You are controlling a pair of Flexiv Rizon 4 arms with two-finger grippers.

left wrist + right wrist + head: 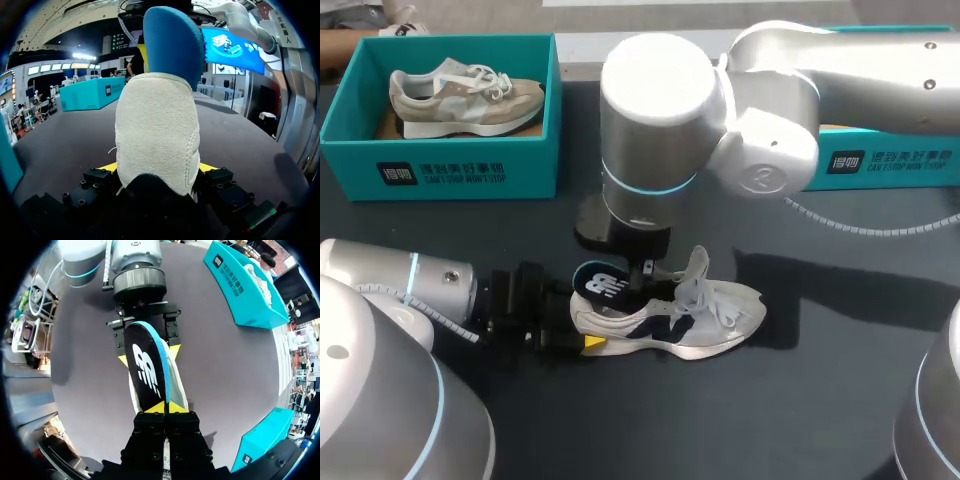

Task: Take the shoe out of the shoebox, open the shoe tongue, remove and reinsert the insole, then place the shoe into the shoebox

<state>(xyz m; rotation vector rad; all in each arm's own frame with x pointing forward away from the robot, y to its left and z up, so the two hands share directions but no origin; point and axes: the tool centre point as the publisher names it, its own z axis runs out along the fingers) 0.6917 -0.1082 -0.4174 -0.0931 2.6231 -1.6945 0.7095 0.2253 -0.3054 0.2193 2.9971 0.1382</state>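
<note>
Left gripper (pixel 157 166) is clamped on the heel of the white shoe (pixel 705 322), which sits on the dark table (pixel 820 400) (outside the teal shoebox (pixel 450 170)). Right gripper (pixel 166 407), above, pinches the dark insole (pixel 146 367), which sticks up out of the shoe's opening.

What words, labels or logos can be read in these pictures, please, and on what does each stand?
Teal cardboard shoebox holding the beige shoe: white print on its front wall, too small to read.
Second teal box: similar white print, too blurred.
Black insole with blue edge: white logo, no words.
White and navy shoe: dark side emblem, no words.
</note>
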